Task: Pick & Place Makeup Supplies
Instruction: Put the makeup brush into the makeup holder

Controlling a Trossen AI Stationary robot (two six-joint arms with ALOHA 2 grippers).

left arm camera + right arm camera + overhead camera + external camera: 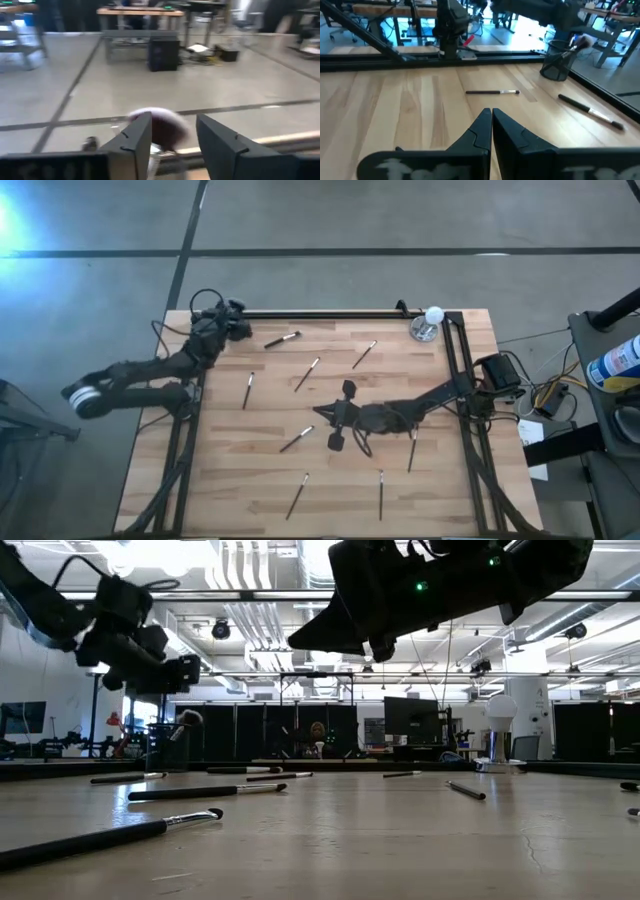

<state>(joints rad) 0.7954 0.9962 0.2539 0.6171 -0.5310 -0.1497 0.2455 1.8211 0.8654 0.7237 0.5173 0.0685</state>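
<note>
Left fingers [172, 145]: partly open above the corner cup [557, 63], a fluffy brush [159, 127] between them, apparently just dropped in.
Right fingers [491, 131]: pressed together, idle mid-worktop [220, 480].

overhead straight down, low level across, wrist cameras forward, all sharing table [330, 480]

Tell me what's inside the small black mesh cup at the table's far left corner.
Inside the black mesh cup, at least two makeup brushes stand, heads up. The mesh hides their lower handles and anything lying at the bottom.
</note>
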